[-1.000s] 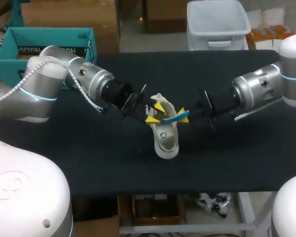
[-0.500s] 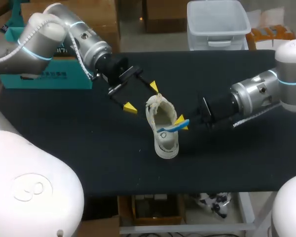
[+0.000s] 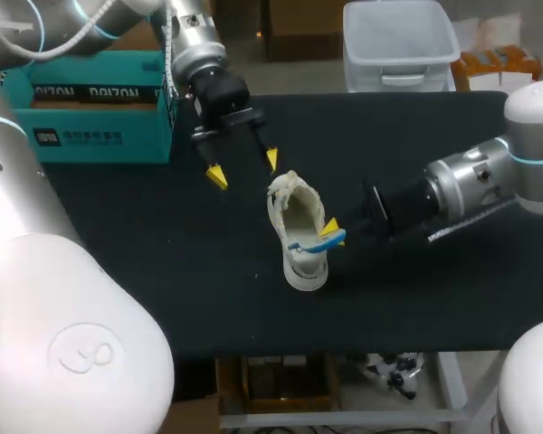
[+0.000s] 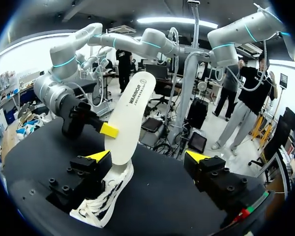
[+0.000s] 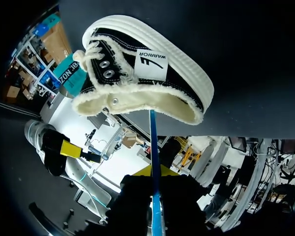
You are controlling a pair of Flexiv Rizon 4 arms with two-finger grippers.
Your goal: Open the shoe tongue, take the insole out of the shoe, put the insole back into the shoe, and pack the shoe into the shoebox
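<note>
Head camera looks down from high behind the robot over the whole table [image 3: 208, 298]. Left wrist camera looks low across the table at the nearby shoe [image 4: 113, 194]. Right wrist camera faces the shoe closely, along the insole [image 5: 152, 162]. All three share the shoe.

Centre of frame: shoe [image 3: 306, 268], cream-white from above; black canvas with white stitching, pale fleecy lining and ribbed white sole seen close up. Insole [image 3: 317, 241] blue on one face, cream on the other. Bright yellow tips on left gripper [image 3: 243, 168] and right gripper [image 3: 331, 232]. Teal shoebox [image 3: 100, 136], upper left. Black table [image 3: 163, 271].
</note>
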